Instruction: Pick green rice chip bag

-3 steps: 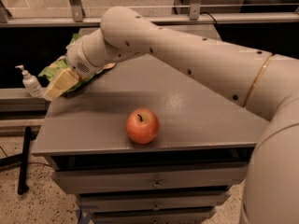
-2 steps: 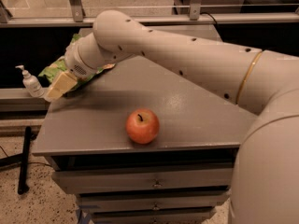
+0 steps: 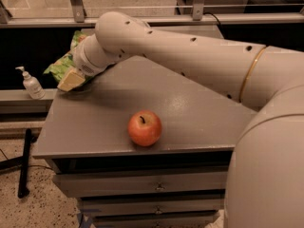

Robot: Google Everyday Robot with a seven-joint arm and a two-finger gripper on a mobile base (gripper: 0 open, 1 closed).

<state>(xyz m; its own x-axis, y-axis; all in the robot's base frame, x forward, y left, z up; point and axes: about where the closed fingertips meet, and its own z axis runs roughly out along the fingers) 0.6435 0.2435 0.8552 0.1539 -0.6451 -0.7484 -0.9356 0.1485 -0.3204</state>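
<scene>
The green rice chip bag (image 3: 59, 66) is bright light green and lies at the far left corner of the grey table (image 3: 190, 113). It is mostly hidden behind my arm; another bit of it shows above the wrist. My gripper (image 3: 71, 80) is at the table's left edge, right on the bag, with its tan tip over the bag's lower side. The wrist and forearm cover the rest of the bag.
A red apple (image 3: 144, 128) sits near the table's front edge. A white pump bottle (image 3: 31, 84) stands on a ledge left of the table. Drawers (image 3: 156, 186) are under the tabletop. A rail with metal posts runs behind the table.
My arm has moved a little back and down. The gripper stays at the bag, and the apple has not moved.
</scene>
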